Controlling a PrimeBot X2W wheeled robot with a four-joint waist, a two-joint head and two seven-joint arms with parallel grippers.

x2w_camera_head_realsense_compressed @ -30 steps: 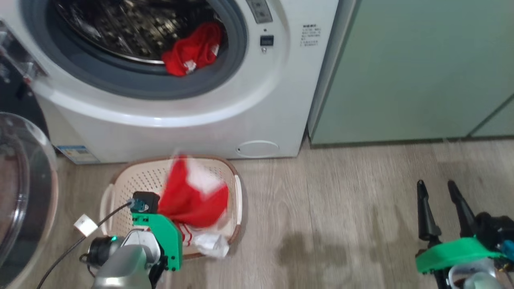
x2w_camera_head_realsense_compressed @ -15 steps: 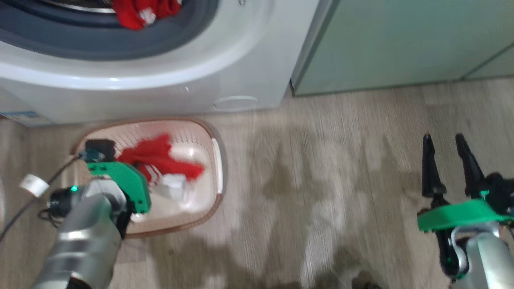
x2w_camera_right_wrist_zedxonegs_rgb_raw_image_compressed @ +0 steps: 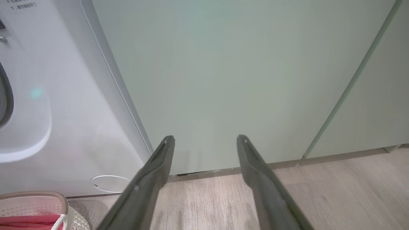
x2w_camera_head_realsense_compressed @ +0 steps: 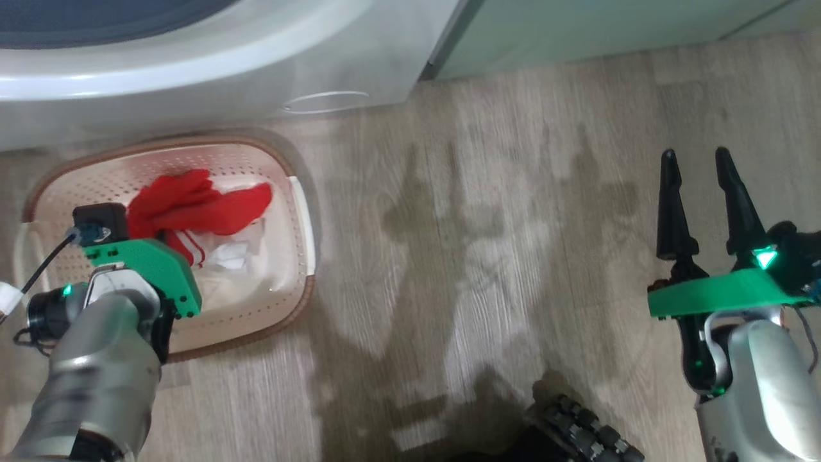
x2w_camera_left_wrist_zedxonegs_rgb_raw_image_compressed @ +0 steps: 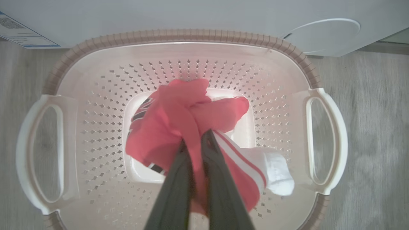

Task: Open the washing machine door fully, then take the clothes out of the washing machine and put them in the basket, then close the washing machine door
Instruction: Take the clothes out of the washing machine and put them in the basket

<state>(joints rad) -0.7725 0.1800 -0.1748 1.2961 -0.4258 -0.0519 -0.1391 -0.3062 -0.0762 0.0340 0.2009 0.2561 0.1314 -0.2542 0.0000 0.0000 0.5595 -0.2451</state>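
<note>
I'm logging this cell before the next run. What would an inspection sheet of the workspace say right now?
Surface: wood-look floor, shadowed, dry-looking.
Job's things: basket on the floor against the washer; red clothes hang into it.
Clutter: dark ridged thing at the head view's bottom edge, cannot tell what.
Grippers: left gripper shut on the clothes above the basket; right gripper open, empty.
Cables: black cable with white tag at the left wrist.
Surroundings: pale green cabinets beside the washer.
</note>
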